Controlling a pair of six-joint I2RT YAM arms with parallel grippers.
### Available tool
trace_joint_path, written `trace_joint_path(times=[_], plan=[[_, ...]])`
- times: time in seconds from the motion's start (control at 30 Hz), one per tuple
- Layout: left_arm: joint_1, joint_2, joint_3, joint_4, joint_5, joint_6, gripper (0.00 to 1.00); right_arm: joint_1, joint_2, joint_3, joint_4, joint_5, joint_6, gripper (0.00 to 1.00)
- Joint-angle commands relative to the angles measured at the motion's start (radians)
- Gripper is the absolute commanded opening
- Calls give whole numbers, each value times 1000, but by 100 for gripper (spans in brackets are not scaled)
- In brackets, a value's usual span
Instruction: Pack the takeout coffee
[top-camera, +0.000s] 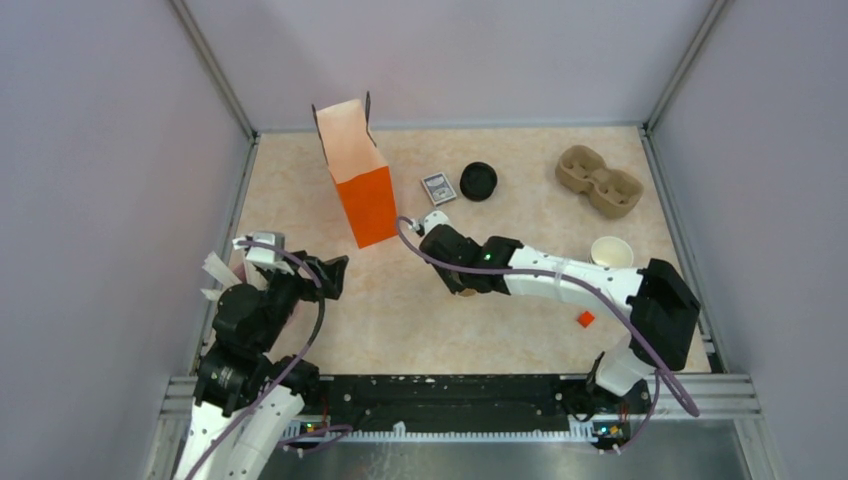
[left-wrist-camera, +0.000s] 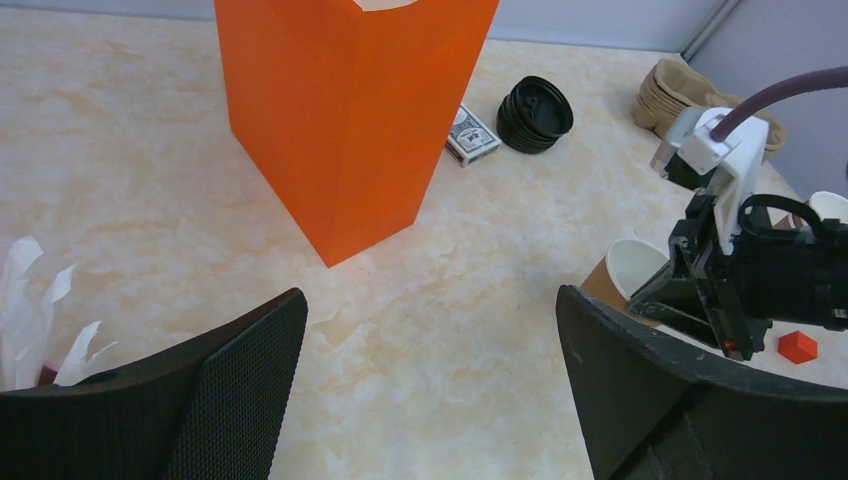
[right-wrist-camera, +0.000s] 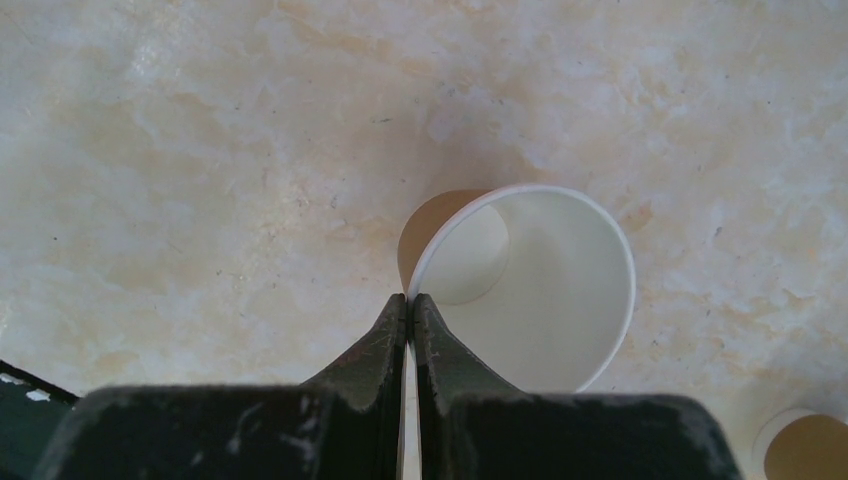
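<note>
At the middle of the beige marbled table (top-camera: 400, 330), the right gripper (right-wrist-camera: 410, 300) is pinched tight on the rim of the small kraft-tan paper cup (right-wrist-camera: 530, 290), with one finger inside its white wall. A tall orange paper bag (top-camera: 365, 190) stands near, to the cup's left. The left gripper (left-wrist-camera: 430, 350) gapes wide and holds nothing.
</note>
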Motion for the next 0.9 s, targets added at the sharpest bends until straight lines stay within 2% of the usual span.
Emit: trace_joint_path(times=[0.0,0.23,0.43,0.7,0.87], plan=[[10,6,20,24,-23,-12,99,17,38,-4,47,-3,19,1],[12,9,19,26,-18,-12,99,27,-5,25,36,-34,48,19],[12,25,18,30,-5,-9,99,-4,-96,59,48,-8,60,25],[12,54,13,37,54,-4,99,-320,-166,-22,216,-69,230,24],[12,77,12,47,99,0,99,-461,-110,-40,330,-35,320,24]])
